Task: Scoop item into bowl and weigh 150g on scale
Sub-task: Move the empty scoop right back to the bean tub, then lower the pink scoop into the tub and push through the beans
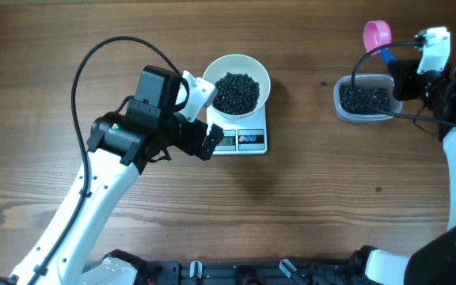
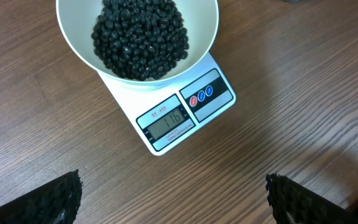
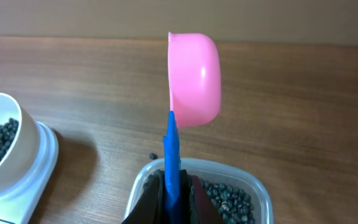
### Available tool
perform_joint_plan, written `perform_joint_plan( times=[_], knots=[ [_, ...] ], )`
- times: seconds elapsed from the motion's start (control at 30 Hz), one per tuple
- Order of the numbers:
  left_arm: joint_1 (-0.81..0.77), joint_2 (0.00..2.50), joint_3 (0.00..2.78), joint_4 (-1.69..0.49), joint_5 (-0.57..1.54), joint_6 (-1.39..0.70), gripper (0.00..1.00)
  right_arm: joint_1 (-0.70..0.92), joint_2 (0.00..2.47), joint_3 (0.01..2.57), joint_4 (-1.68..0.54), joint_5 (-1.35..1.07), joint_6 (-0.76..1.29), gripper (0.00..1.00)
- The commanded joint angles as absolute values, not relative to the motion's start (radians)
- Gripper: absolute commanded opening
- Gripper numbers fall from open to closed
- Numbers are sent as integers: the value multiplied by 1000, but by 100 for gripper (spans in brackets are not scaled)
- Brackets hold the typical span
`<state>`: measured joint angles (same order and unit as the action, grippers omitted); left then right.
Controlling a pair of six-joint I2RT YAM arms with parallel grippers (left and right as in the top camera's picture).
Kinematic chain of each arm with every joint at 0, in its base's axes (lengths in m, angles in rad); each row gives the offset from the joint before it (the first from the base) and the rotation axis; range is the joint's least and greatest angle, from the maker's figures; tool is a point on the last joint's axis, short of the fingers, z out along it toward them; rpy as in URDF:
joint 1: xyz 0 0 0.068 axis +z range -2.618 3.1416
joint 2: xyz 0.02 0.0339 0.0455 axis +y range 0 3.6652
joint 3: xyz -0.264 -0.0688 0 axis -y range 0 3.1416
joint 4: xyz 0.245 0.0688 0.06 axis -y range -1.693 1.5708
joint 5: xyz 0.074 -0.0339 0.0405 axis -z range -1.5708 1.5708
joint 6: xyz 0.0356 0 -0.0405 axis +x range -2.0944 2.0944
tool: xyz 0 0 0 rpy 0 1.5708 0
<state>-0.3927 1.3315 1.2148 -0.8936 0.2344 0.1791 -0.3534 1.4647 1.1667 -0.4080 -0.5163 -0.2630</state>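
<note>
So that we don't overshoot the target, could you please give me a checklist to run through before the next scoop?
1. Bowl seated on scale: ok.
2. Display at target: not ok; it appears to read 116, short of 150.
3. Right gripper shut on scoop handle: ok.
4. Beans available in tub: ok.
5. Scoop loaded: not ok; its pink cup appears empty overhead.
6. Left gripper clear of bowl: ok; open, holding nothing.
</note>
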Motion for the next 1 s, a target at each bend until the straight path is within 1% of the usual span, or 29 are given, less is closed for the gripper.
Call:
perform_joint_plan(
  times=[0.0,0.13,0.23,0.33,0.4,0.5,0.6,0.9,0.97],
  knots=[
    [-397,1328,1231,-892,250,195,100,-351,1385,1171,-413,-524,-250,4],
    [-397,1328,1231,-892,250,195,100,-351,1363,1170,-440,-378,-216,4],
    [-397,1328,1231,-892,250,195,100,-351,1364,1170,-474,-329,-179,4],
    [-397,1328,1231,-892,250,195,100,-351,1364,1170,-535,-330,-173,4],
    [-397,1328,1231,-892,250,195,100,-351,1364,1170,-579,-362,-97,4],
    [-397,1328,1231,-892,250,195,100,-351,1364,1170,-616,-420,-48,4],
    [-397,1328,1231,-892,250,195,100,-351,1364,1170,-626,-420,7,4],
    [-397,1328,1231,-892,250,195,100,-351,1364,1170,-626,-427,14,4],
    [-397,1328,1231,-892,250,195,100,-351,1364,1170,-636,-427,-52,4]
  ],
)
